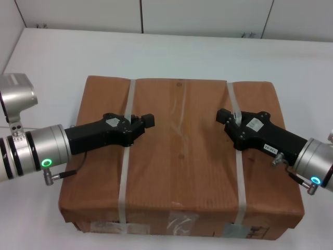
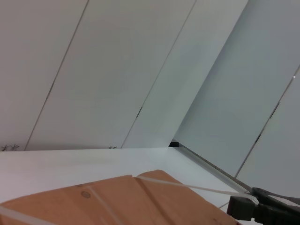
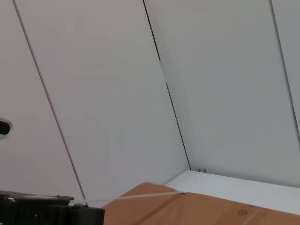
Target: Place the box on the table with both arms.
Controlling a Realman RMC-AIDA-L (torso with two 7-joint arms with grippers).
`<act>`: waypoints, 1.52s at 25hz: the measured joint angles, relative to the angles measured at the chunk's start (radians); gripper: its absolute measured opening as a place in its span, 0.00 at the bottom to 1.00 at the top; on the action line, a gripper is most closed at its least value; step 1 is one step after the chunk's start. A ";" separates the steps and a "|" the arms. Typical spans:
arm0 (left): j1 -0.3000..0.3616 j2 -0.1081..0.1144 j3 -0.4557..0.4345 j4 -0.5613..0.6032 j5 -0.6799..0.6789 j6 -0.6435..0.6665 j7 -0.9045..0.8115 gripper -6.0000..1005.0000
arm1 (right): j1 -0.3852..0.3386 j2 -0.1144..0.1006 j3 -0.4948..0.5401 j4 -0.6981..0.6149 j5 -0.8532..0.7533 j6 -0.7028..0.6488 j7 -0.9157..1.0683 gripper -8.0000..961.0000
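The large brown cardboard box (image 1: 182, 172) lies flat on the white table (image 1: 62, 57), with its labels (image 1: 182, 224) on the near side. Clear tape (image 1: 182, 120) runs down the middle of its top. My left gripper (image 1: 136, 125) is over the box top, shut on the left white strap (image 1: 123, 177). My right gripper (image 1: 231, 121) is shut on the right white strap (image 1: 240, 182). The left wrist view shows the box (image 2: 117, 201), a raised strap (image 2: 197, 188) and the right gripper (image 2: 248, 206). The right wrist view shows the box (image 3: 197, 208) and the left gripper (image 3: 79, 213).
White wall panels (image 1: 156, 15) stand along the table's far edge, and another wall (image 1: 8, 26) closes the far left corner. Bare tabletop lies beyond the box and on both its sides.
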 joint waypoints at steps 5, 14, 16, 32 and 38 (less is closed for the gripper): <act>0.000 -0.001 0.000 0.000 0.000 0.000 0.000 0.01 | 0.000 0.000 0.001 0.001 0.000 0.001 0.000 0.04; 0.000 -0.002 0.000 0.000 -0.002 0.000 0.001 0.01 | 0.002 0.000 0.002 0.000 0.000 0.003 0.000 0.04; 0.000 -0.002 0.000 0.000 -0.002 0.000 0.001 0.01 | 0.002 0.000 0.002 0.001 0.000 0.005 0.000 0.04; -0.016 -0.019 0.003 0.001 0.039 -0.204 0.015 0.01 | 0.060 0.000 -0.007 0.076 -0.008 0.224 0.001 0.04; -0.031 -0.023 0.003 0.012 0.080 -0.297 0.016 0.01 | 0.120 0.000 -0.012 0.145 -0.021 0.434 0.010 0.04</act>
